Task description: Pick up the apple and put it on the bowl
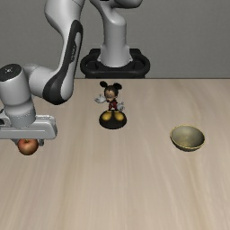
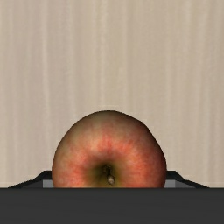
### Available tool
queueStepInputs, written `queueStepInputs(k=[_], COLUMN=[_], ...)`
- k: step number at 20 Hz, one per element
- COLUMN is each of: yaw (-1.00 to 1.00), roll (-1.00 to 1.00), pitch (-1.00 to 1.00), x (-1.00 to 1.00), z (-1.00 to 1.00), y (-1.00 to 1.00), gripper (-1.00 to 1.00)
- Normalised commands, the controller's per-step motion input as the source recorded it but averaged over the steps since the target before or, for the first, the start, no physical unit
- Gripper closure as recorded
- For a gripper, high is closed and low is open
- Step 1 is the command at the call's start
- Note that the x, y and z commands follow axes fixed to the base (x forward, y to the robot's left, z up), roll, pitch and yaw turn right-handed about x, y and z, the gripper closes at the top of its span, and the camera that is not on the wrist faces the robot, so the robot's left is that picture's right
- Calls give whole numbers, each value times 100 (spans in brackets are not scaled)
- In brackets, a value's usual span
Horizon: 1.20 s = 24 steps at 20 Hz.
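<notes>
Apple gripped in the pincer: one finger against each flank, stem dimple turned toward the wrist camera, closed on the fruit at a fairly wide span set by its girth. In the exterior view, tucked right under the hand at the exterior view's left, over the wooden table. Touching the top or just off it: cannot tell. Handling, as a guess: firm, round, smooth-skinned, moderately heavy for its bulk. Not fragile but bruisable, and likely to roll or squirt out of a shallow or off-centre pinch. Best hold across the middle, fingers on opposite sides at the fattest part, much as now, with no need for a hard squeeze. Farther out, Mickey Mouse figurine, upright on a dark base near the table's middle, well apart from the apple. Farthest, bowl, empty and upright at the exterior view's right, well apart from both. Step in hand, by judgement: grasp made, lift and carry not yet done. Next, probably: raise clear, cross the table with margin from the figurine, lower over the bowl's centre before letting go, to avoid a bounce off the rim.
</notes>
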Motion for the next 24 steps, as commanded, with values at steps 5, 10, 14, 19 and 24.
queueStepInputs(k=[5,10,14,19,24], yaw=[0,0,0,0,0], roll=[0,0,0,0,0], pitch=[0,0,0,0,0], x=[0,0,0,0,0], z=[100,0,0,0,0], y=[0,100,100,100,100], gripper=[100,100,100,100,100])
